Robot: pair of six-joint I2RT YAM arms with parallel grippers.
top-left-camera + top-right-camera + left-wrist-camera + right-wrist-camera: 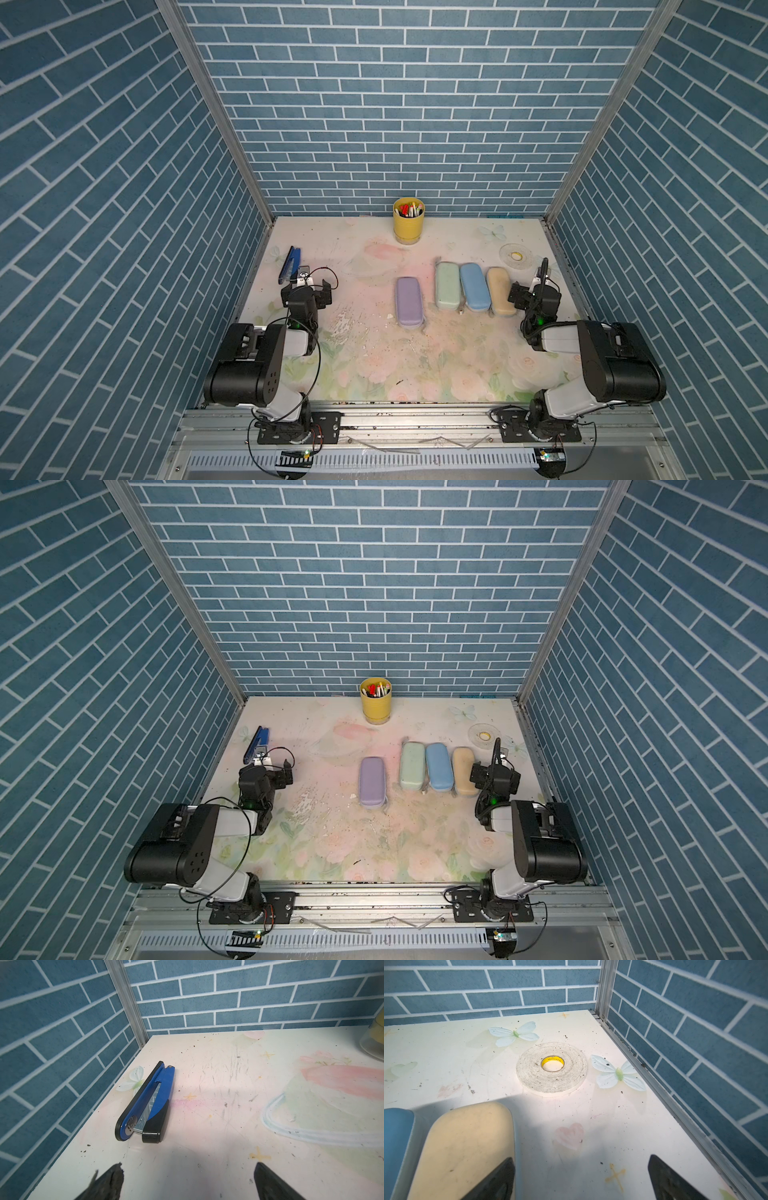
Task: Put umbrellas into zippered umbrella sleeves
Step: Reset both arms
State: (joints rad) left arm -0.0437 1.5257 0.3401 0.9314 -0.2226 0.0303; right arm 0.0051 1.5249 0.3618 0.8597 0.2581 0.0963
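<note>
Emptily, left gripper [188, 1165] and right gripper [581, 1158] gape; sleeves [473, 286] shut.

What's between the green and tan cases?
The light blue case sits between the green case and the tan case, seen in both top views.

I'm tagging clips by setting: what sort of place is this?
Likely a lab robot booth, not a real room: brick-print panels on an aluminium frame, two arms bolted to a rail, plus a pen cup and stapler.

place: robot lab test booth | walls: blue brick-print panels [395, 104] on metal posts [218, 108] | surface: flower-print table [374, 365] | fixtures: left arm [257, 361], right arm [602, 357] bolted to front rail [415, 419]
</note>
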